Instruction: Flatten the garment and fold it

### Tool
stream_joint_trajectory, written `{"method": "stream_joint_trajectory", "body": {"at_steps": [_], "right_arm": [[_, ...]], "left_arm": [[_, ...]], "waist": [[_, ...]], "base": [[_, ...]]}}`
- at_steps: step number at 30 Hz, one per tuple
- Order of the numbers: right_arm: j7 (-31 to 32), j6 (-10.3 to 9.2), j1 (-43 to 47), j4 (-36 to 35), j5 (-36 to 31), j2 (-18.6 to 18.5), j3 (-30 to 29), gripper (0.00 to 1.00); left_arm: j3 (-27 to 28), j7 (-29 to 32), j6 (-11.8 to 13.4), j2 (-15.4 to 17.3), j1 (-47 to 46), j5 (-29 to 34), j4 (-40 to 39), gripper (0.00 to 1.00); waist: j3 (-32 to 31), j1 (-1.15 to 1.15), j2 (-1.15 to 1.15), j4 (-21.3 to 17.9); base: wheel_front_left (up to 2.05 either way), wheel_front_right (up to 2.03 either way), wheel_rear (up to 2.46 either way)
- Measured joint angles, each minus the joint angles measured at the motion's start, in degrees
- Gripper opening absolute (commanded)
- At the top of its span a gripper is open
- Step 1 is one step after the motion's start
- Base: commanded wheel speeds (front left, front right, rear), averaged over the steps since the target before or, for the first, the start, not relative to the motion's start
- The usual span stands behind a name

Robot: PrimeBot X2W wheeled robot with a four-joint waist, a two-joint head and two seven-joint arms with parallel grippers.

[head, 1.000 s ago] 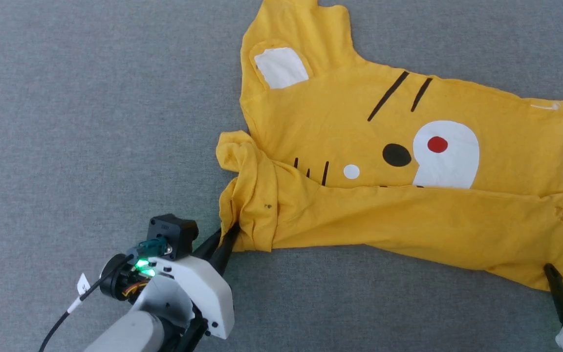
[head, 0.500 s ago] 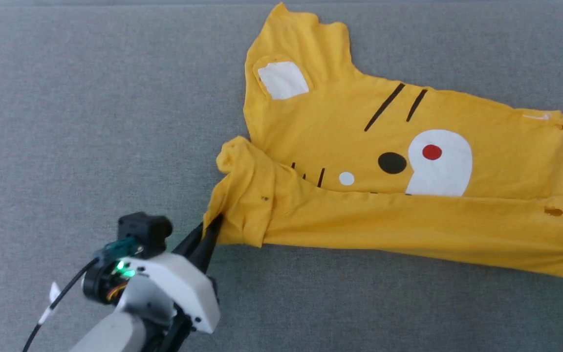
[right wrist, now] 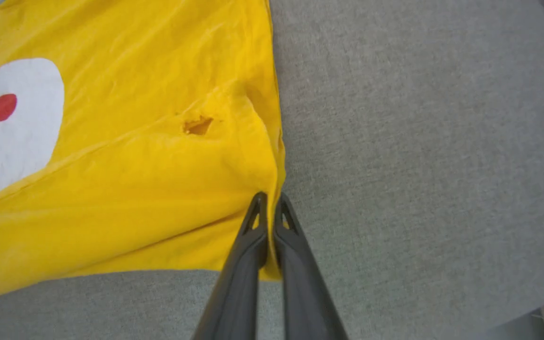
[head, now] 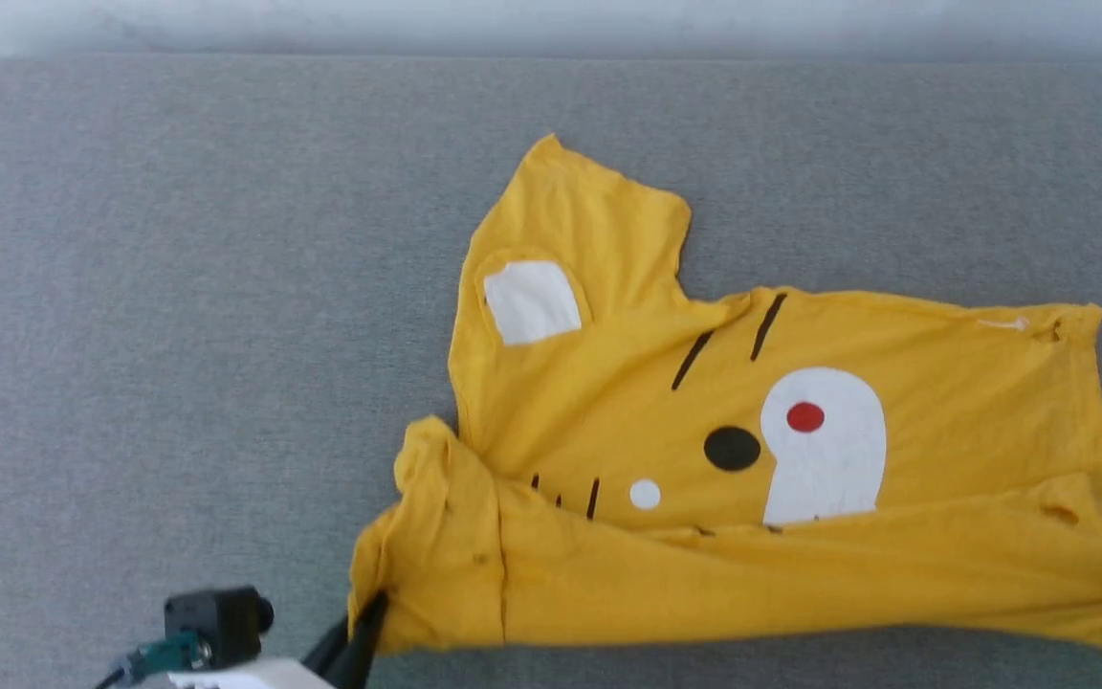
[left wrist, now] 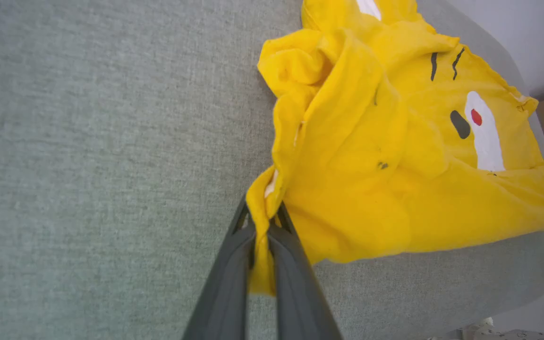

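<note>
Two closed grips sit nearest me. My left gripper (left wrist: 262,224) has its dark fingers pinched on the near left corner of the garment (head: 608,402), with a tail of yellow cloth hanging out between them. My right gripper (right wrist: 268,200) is clamped on the near right corner, fingers pressed together on the hem. Between the two corners the near edge runs almost straight.

The garment is a bright-yellow T-shirt lying on a grey fabric surface (head: 178,287), right of the middle in the head view. Its near part is folded over as a plain yellow band that covers the lower part of the print. Close to my right grip the band has a small ragged hole (right wrist: 198,125). Close to my left grip there is a small dark spot (left wrist: 383,165) and bunched cloth.

Beyond the band the cartoon face shows: three short black strokes, a small white dot, a black oval eye, a white muzzle patch (head: 824,445) with a red dot, and two slanted black stripes. Further off, a white ear patch (head: 530,301) sits on the left, and a sleeve (head: 589,220) points away from me. A small white mark (head: 1005,323) at the far right corner is too small to read. Behind it all lies a pale wall (head: 551,24).
</note>
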Motion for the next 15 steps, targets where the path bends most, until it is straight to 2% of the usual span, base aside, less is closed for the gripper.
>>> {"method": "stream_joint_trajectory", "body": {"at_steps": [7,15], "right_arm": [[4.11,-0.01,3.27,-0.29,0.40,0.38,-0.67,0.00],[5.46,-0.01,3.70,1.77,-1.58,1.04,-1.56,0.00]], "left_arm": [[-0.47,-0.31,0.71,-1.58,5.67,-3.35,0.98,0.00],[-1.37,-0.98,-1.66,-3.88,5.06,-4.52,5.20,0.00]], "waist": [[-0.18,0.00,0.00,1.92],[-0.14,0.00,0.00,3.04]], "base": [[0.00,0.00,0.00],[0.00,0.00,0.00]]}}
